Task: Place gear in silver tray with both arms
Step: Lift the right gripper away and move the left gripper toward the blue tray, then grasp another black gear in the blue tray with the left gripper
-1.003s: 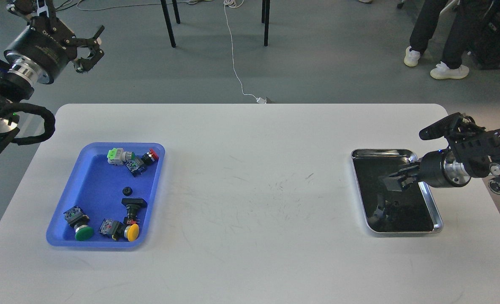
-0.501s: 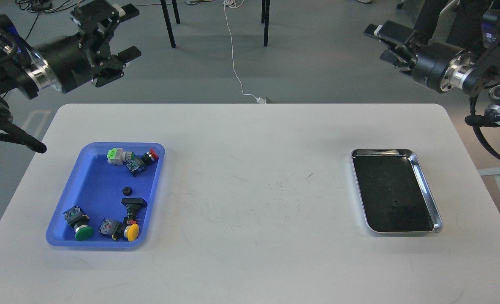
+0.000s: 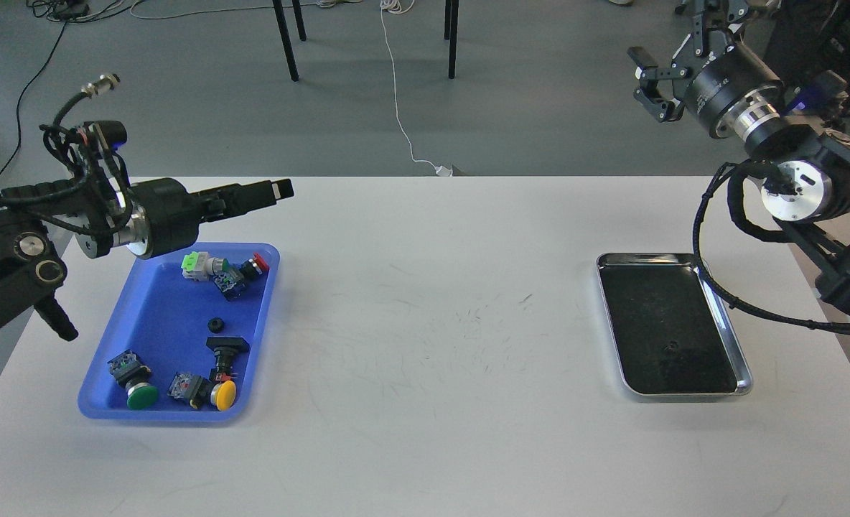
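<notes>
No legible text

White marks on the black cylindrical right wrist housing are too small to read.

Plastic tray lies left on table (silver tray right).

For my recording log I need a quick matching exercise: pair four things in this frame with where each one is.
Things:
1. silver tray
2. blue tray
3. small black gear
4. right claw

Places:
A. inside the blue tray, near its middle
B. raised over the floor beyond the table's far right corner
C. on the table's left side
D. on the table's right side

Pairs: 1-D, 2-C, 3-A, 4-B
</notes>
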Controlling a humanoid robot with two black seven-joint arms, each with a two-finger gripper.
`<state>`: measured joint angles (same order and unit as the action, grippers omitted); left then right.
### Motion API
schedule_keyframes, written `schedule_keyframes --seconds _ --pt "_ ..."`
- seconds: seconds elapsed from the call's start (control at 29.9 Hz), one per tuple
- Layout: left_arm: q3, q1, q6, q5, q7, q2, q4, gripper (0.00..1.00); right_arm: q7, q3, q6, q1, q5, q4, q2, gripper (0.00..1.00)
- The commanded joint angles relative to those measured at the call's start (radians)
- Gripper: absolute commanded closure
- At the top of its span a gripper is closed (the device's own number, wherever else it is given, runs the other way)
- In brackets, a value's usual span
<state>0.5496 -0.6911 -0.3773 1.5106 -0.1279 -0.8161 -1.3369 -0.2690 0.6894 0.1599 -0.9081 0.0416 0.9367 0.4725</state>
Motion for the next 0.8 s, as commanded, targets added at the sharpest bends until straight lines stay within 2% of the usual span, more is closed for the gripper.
schedule_keyframes --seconds 0.0,0.13,0.2,0.37,0.53,0.77 --pt "-0.060 0.010 0.034 0.254 0.001 -0.005 -0.001 0.08 0.002 0.168 0.009 0.116 0.032 0.026 -0.064 0.02" --pt "-0.125 0.010 0.069 0.397 -0.001 -0.020 0.004 0.10 0.011 0.248 0.021 0.276 0.035 0.102 -0.066 0.01" --pt "-0.157 0.010 0.072 0.422 -0.001 -0.034 0.007 0.12 0.011 0.275 0.062 0.369 0.035 0.149 -0.063 0.01" --pt "-0.198 0.033 0.094 0.415 -0.001 -0.063 0.016 0.25 0.008 0.352 0.130 0.538 0.034 0.220 -0.042 0.01" --pt "-0.201 0.081 0.124 0.410 -0.001 -0.075 0.024 0.36 0.005 0.363 0.133 0.591 0.032 0.221 -0.011 0.01" --pt "-0.201 0.085 0.138 0.364 0.001 -0.054 0.084 0.48 0.002 0.367 0.130 0.591 0.032 0.224 -0.009 0.01"
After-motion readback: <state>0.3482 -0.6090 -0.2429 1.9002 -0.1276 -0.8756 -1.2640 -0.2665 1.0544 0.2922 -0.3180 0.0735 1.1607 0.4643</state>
